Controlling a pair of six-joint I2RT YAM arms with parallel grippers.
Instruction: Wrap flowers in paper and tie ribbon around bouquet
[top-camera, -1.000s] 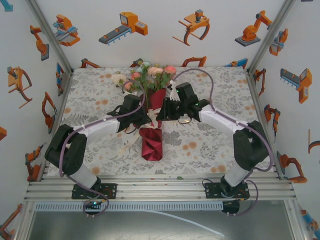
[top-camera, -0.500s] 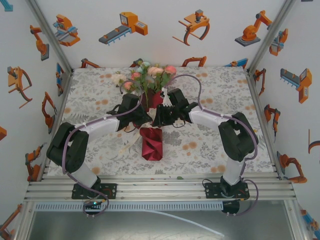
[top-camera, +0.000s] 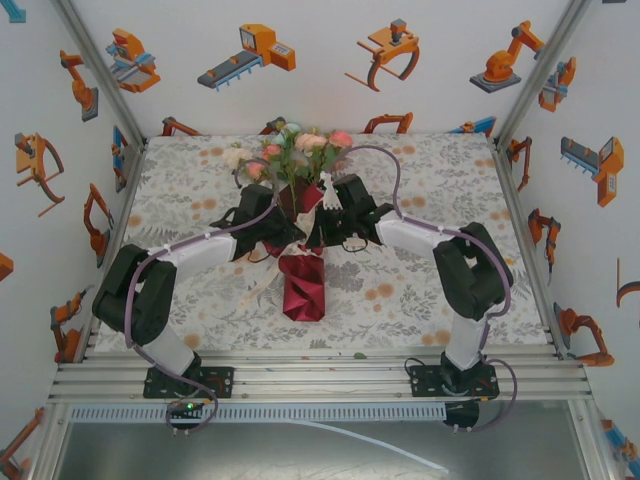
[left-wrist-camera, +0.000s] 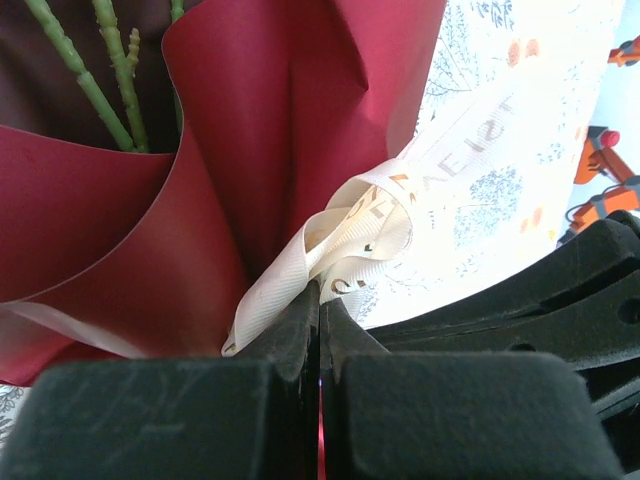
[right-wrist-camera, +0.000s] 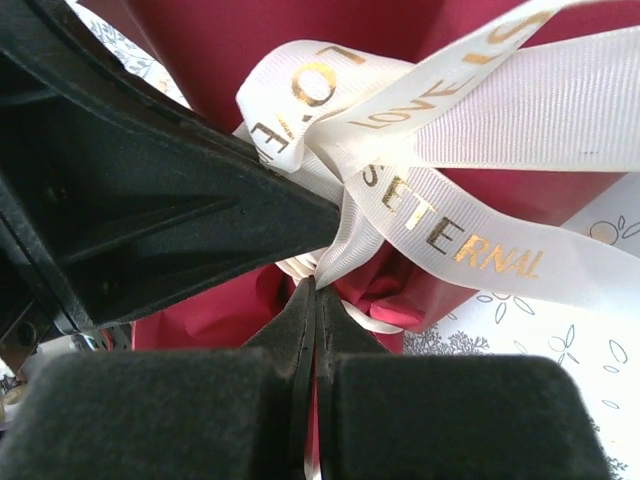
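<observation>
Looping just in front of both tools, the ribbon (right-wrist-camera: 500, 130) is clamped by the left gripper (left-wrist-camera: 319, 297) and the right gripper (right-wrist-camera: 315, 293), both closed on it where the red paper (left-wrist-camera: 250, 120) is gathered around the flowers (top-camera: 300, 150).

1. Both arms reach forward from their bases at the near edge of the bench (top-camera: 455, 170), elbows bent outward and wrists converging at its middle.
2. The left gripper (top-camera: 286, 224) presses its fingers (left-wrist-camera: 292, 332) together, pinching the ribbon (left-wrist-camera: 345, 235) at their tips.
3. The right gripper (top-camera: 320, 226), just beside the left and facing it, has its fingers (right-wrist-camera: 296, 325) likewise closed on a ribbon strand.
</observation>
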